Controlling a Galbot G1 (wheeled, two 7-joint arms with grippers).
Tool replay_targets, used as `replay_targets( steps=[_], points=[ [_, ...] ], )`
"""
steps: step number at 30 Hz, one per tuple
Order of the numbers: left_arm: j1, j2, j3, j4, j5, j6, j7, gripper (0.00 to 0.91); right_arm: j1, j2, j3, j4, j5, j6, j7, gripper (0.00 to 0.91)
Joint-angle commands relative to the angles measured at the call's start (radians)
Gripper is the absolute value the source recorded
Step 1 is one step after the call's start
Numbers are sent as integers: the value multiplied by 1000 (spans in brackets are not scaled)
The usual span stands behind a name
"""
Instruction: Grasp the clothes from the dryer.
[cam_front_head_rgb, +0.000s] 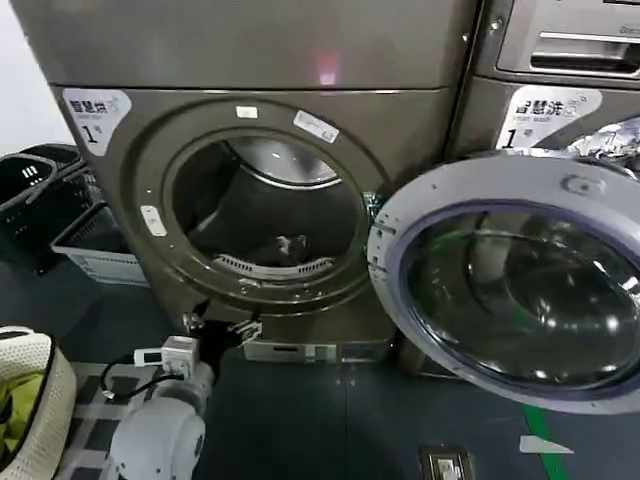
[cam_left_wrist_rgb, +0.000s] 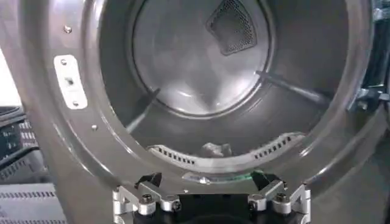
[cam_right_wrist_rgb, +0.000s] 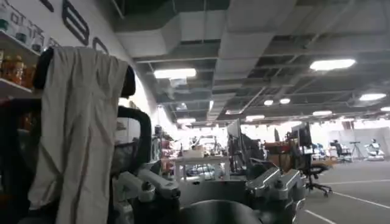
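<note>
The dryer (cam_front_head_rgb: 130, 190) is a bronze-grey front loader with its round port open and a shiny steel drum (cam_left_wrist_rgb: 201, 67) behind it. The clothes (cam_front_head_rgb: 285, 248), a small dark grey and whitish bundle, lie on the drum floor just behind the port's lower lip; the left wrist view shows the clothes (cam_left_wrist_rgb: 214, 149) straight ahead. My left gripper (cam_front_head_rgb: 224, 325) hangs just below and in front of the port's lower rim, open, and in its own view the left gripper (cam_left_wrist_rgb: 207, 180) holds nothing. My right gripper (cam_right_wrist_rgb: 216, 182) stands open and empty, facing a room away from the machine.
The dryer's round glass door (cam_front_head_rgb: 510, 290) is swung open to the right, in front of a second machine (cam_front_head_rgb: 560, 90). Black baskets (cam_front_head_rgb: 30, 190) and a white basket (cam_front_head_rgb: 95, 245) stand at the left. A pale bag (cam_front_head_rgb: 40, 400) with yellow-green cloth sits at lower left.
</note>
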Motion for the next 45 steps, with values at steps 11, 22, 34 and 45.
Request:
replay_targets(
  steps=[11,22,34,45],
  points=[
    [-1,-3,1,8,-2,49,-2,907,7,4,-6,3,-3,1,1,907],
    [5,-2,-1,4,-1,49,-2,907,4,9,-6,1,-3,5,0,907],
    [-37,7,7,37,6,49,-6,907,4,10,-8,-1,-2,25,2,907],
    [-192,6,55,231,21,47,-7,907,5,8,-14,-5,1,34,-2,907]
  ],
)
